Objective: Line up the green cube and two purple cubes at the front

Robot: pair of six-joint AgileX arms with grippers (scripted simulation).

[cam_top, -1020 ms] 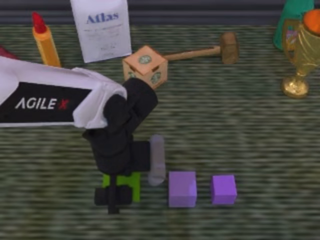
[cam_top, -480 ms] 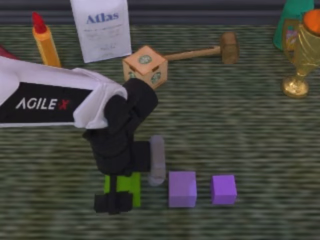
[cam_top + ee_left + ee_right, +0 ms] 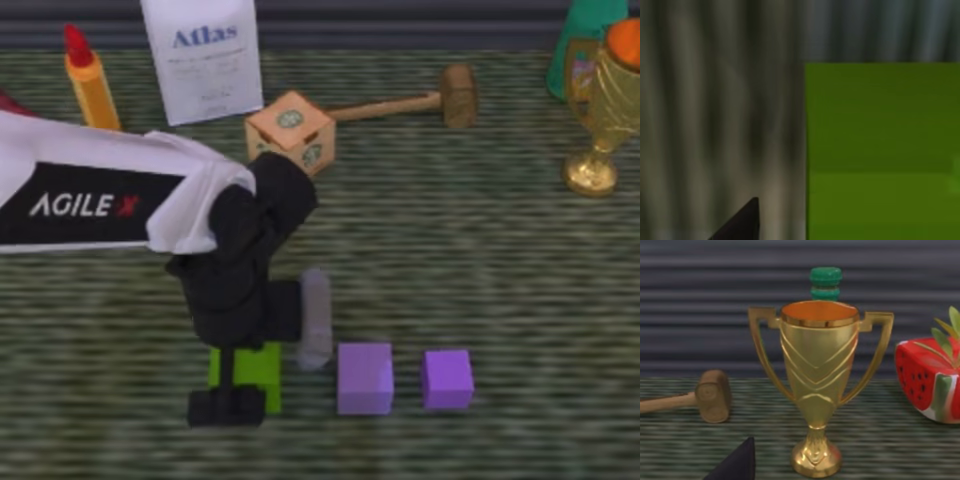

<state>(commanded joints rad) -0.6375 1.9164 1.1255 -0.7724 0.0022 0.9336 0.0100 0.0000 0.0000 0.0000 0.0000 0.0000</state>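
Hanging low over the near left part of the table, the left gripper (image 3: 228, 405) is directly above the green cube (image 3: 248, 372), and its dark fingers lie across the near edge of the cube. In the top view the fingers look drawn close together, but whether they press on the cube I cannot tell. In the left wrist view the green cube (image 3: 882, 150) fills the lower right of the picture, and only one dark fingertip (image 3: 742, 222) shows beside it.

The three cubes stand in one row along the near side of the table (image 3: 520, 270) — the green cube at the left, the paler purple cube (image 3: 364, 377) in the middle, the small vivid purple cube (image 3: 446, 379) at the right, each a little apart from the next.

The right arm does not appear in the top view. Its wrist camera looks at a gold trophy (image 3: 819, 385) and a wooden mallet (image 3: 710, 396) to the left of it — of its gripper only one dark tip shows.
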